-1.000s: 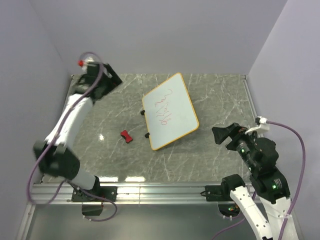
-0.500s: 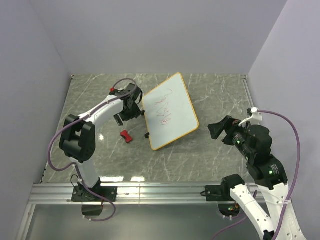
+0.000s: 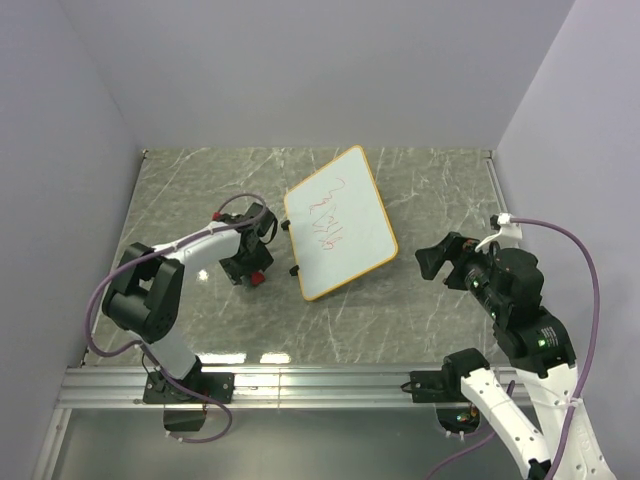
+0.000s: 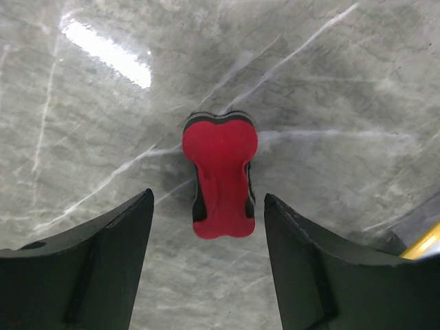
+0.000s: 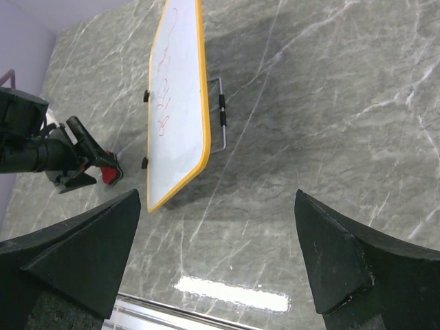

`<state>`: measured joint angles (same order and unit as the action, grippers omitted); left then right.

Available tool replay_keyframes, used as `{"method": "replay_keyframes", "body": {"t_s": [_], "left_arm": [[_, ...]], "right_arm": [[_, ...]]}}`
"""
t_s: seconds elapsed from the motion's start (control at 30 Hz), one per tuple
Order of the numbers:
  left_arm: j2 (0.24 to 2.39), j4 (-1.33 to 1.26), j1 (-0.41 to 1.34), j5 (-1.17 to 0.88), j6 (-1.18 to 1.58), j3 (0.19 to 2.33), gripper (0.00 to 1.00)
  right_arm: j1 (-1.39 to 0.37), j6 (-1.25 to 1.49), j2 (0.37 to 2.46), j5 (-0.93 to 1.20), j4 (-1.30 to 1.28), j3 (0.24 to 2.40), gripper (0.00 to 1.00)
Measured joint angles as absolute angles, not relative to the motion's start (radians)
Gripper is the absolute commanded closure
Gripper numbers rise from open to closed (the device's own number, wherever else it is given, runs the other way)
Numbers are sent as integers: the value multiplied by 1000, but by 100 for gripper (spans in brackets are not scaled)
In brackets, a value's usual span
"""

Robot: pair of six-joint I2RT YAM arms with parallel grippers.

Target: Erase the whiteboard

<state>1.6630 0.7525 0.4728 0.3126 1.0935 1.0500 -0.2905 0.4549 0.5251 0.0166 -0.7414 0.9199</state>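
Observation:
The whiteboard (image 3: 340, 220) with an orange-yellow rim and red scribbles stands tilted on a wire stand in the table's middle; it also shows in the right wrist view (image 5: 175, 103). The small red eraser (image 4: 220, 173) lies on the marble just left of the board. My left gripper (image 3: 250, 272) is open right over the eraser (image 3: 260, 277), its fingers (image 4: 103, 261) on either side and not touching it. My right gripper (image 3: 432, 262) is open and empty, raised to the right of the board.
The grey marble table (image 3: 430, 190) is walled by lilac panels. An aluminium rail (image 3: 300, 380) runs along the near edge. The board's wire stand (image 5: 221, 113) sticks out behind it toward the right arm.
My left arm swung from the far left corner down to the eraser and now straddles it. My right gripper shifted slightly left and stayed open.

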Motion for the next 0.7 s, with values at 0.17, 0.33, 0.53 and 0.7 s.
{"method": "replay_keyframes", "body": {"t_s": [0.17,0.33,0.53,0.7], "left_arm": [[1663,686,473,311,1093,1015,33],[1687,634,473,312,1087,1013,51],[1715,594,473,319,1068,1028,99],[1715,606,478,316,1060,1047,100]], "right_arm": [[-308,448,525,16,-742,920,0],[-322,443,530,16,-742,920,0],[-342,406,600,81,-744,958,0],[-347,385,758,203,-741,1123,5]]}}
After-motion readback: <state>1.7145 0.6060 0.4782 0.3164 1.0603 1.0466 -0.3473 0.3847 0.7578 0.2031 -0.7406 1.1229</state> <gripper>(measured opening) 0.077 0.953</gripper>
